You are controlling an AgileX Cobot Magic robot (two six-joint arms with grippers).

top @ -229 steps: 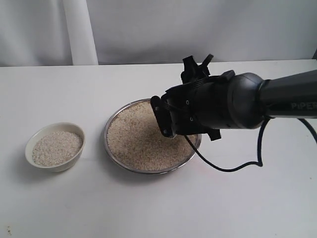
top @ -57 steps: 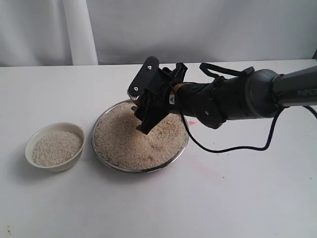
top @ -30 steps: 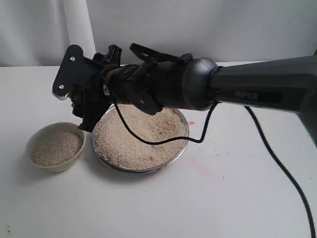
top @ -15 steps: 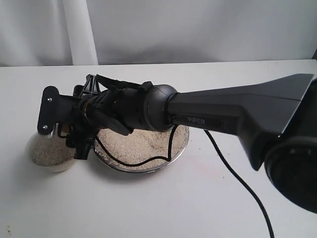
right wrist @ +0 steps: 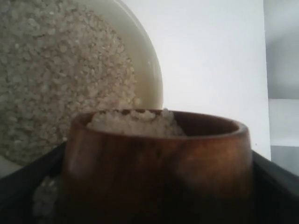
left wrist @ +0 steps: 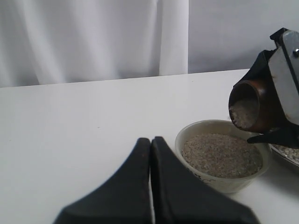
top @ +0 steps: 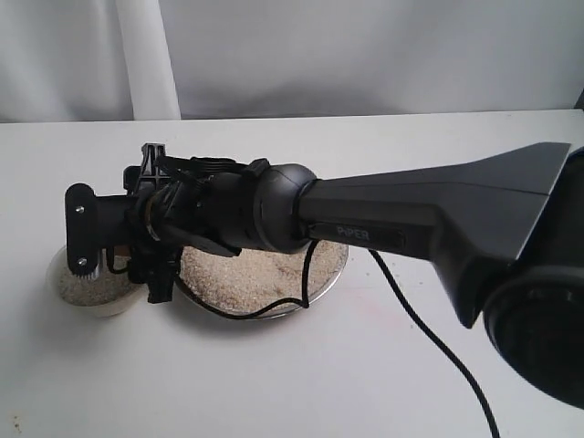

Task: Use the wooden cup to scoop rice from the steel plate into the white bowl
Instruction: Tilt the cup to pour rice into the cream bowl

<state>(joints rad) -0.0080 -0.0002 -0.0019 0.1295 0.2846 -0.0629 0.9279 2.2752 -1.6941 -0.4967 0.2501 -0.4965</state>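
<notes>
My right gripper point(top: 119, 252) reaches across to the left and is shut on the wooden cup point(left wrist: 254, 108). The cup lies tipped on its side above the white bowl point(left wrist: 225, 185), its mouth over the bowl, with rice point(left wrist: 243, 113) still inside. In the right wrist view the cup point(right wrist: 159, 163) fills the lower half, heaped with rice point(right wrist: 133, 122), and the bowl's rim point(right wrist: 150, 77) curves behind it. The bowl point(top: 66, 294) holds rice and is mostly hidden by the gripper. Under the arm, the steel plate point(top: 321, 288) holds a rice heap point(top: 245, 272). My left gripper point(left wrist: 150, 141) is shut and empty, above the table short of the bowl.
The thick black right arm point(top: 411, 219) spans the table from the right edge to the bowl, with its cable point(top: 429, 347) trailing over the tabletop. A white curtain point(left wrist: 93, 37) hangs behind the table. The left arm is out of the exterior view.
The right gripper has carried the cup leftward from the plate to above the bowl and tipped it on its side. The plate has shifted left a little since the earliest frame.
</notes>
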